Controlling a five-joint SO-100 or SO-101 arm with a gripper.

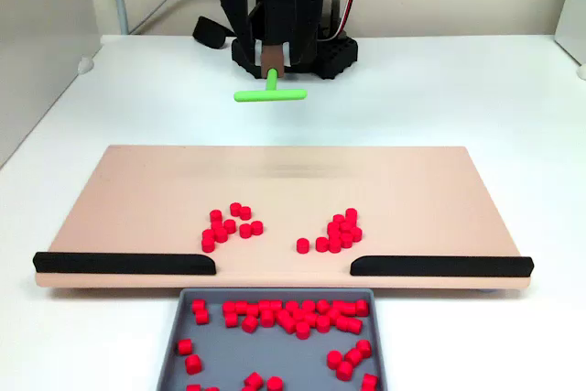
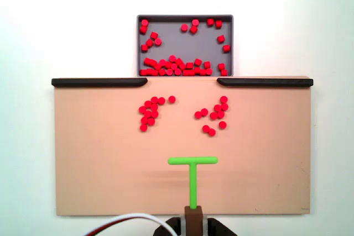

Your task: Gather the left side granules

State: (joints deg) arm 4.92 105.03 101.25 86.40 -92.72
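while the tan board spans most of the table, the grey tray sits just past the gap between its two black rails, already holding many red pellets. two red clusters lie on the board near that gap. in the fixed view from the arm's side, the left granules form a tight clump just left of the gap's centre line, with a second group to the right. the green t-shaped pusher hangs from the gripper, which is clamped on its stem, bar hovering behind and between the two clusters. judging from this, the bar should shift left to sit squarely behind the left clump, drop flush to the board, then sweep slowly toward the gap, angled slightly inward so pellets don't roll around the bar's ends.
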